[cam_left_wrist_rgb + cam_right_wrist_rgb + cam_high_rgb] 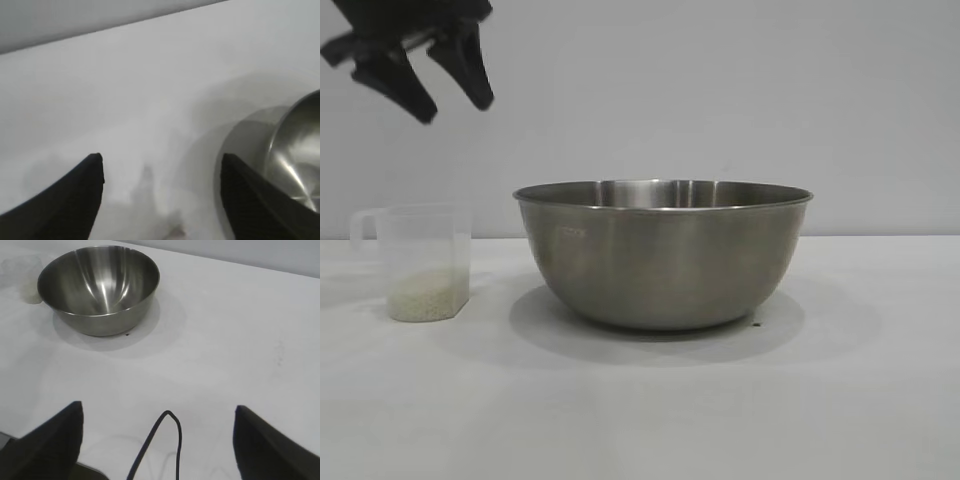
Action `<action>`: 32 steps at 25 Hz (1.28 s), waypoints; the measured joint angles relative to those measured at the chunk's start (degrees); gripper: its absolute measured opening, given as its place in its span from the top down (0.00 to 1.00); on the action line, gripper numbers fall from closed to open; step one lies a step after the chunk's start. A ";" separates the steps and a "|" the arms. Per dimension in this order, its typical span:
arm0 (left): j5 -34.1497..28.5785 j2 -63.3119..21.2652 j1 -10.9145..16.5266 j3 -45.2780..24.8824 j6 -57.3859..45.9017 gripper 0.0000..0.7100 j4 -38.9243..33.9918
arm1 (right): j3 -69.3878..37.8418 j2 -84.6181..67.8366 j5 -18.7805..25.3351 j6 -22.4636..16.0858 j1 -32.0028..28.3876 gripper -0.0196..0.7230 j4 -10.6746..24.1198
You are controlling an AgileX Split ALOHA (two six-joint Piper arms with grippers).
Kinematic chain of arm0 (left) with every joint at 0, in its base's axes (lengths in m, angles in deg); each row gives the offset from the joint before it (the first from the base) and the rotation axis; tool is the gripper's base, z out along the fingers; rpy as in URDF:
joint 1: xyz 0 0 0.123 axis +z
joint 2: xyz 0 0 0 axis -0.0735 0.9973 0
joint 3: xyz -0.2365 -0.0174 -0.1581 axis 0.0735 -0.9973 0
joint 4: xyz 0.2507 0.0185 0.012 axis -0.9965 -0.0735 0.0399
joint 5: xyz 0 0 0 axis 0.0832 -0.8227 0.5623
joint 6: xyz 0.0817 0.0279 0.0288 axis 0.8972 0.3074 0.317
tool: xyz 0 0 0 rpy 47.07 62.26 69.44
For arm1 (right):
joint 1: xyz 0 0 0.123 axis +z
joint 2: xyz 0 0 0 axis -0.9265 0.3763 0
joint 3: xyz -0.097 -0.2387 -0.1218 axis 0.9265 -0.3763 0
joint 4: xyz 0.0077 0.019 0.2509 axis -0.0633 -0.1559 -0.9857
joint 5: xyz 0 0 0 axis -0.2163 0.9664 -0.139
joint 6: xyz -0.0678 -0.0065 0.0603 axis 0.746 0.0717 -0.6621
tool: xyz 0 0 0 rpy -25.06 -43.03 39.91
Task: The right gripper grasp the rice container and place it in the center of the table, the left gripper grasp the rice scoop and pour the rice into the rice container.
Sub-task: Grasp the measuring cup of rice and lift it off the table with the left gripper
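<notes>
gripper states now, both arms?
Left gripper: open, empty, raised above the scoop.
Right gripper: open, empty, back from the bowl.

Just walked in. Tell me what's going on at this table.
Nothing is being held right now. The rice container, a steel bowl, stands mid-table with no rice visible inside it. The rice scoop stands upright to its left, the rice in its bottom, so pouring has not happened. The left gripper hangs open above the scoop. The right gripper is open, well back from the bowl.
</notes>
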State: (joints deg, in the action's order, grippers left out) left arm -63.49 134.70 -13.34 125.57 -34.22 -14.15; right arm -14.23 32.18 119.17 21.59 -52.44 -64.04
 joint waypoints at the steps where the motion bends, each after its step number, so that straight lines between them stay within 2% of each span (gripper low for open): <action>1: -1.92 -0.95 0.00 0.00 -0.98 0.38 -0.64 | 0.00 0.00 0.00 0.00 0.00 0.21 0.00; 7: -11.83 -6.41 0.00 -0.66 -6.09 0.38 -5.36 | 0.00 0.00 0.00 0.00 0.00 0.21 0.00; 12: -13.81 -12.07 0.00 -6.75 -8.61 0.38 -7.75 | 0.00 0.00 0.00 0.00 0.00 0.21 0.00; 16: -13.12 -17.77 0.00 -13.11 -9.45 0.38 -7.74 | 0.00 0.00 0.00 0.00 0.00 0.21 0.00; 22: -5.57 -27.44 0.00 -25.13 -9.56 0.38 -7.74 | 0.00 0.00 0.00 0.00 0.00 0.21 0.00; 32: 15.69 -40.38 0.00 -45.79 -9.56 0.38 -5.47 | 0.00 0.00 0.00 0.00 0.00 0.21 0.00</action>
State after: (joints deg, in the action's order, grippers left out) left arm -47.79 94.32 -13.34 79.79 -43.78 -19.62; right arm -14.23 32.18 119.17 21.59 -52.44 -64.04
